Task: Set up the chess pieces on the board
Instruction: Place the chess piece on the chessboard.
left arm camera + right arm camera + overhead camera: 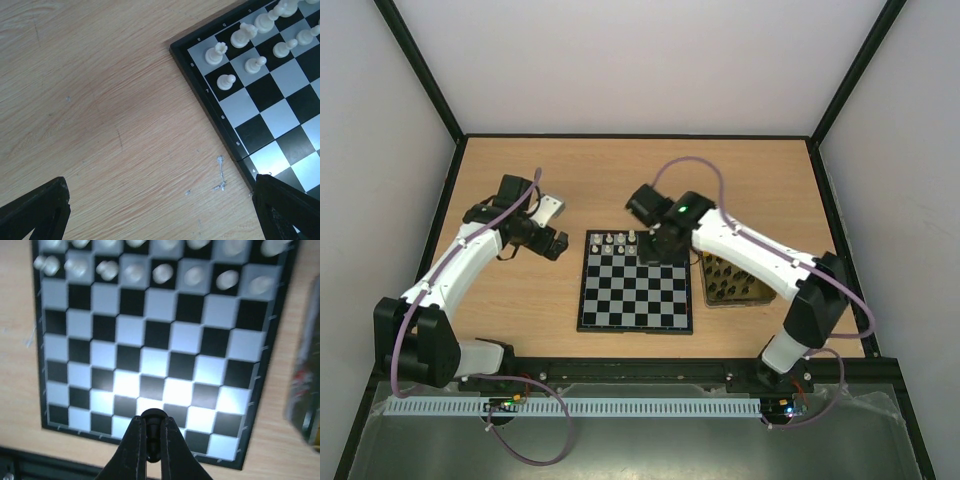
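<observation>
One board (635, 300), one tray (738, 300), about sixteen white pieces (162, 272), one held black piece (152, 416)

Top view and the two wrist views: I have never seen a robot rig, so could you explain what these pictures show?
The top view looks down on two white-and-black robot arms, left and right, bolted at the near edge of a wooden table. The other two pictures come from cameras on their wrists. Between the arms lies a small black-and-silver chessboard with small white chess pieces on its far rows. Beside it sits a shiny gold tray with dark pieces in it. The left gripper is open and empty, over bare wood by the board's corner. The right gripper is shut on a small dark rounded piece, over the board.
</observation>
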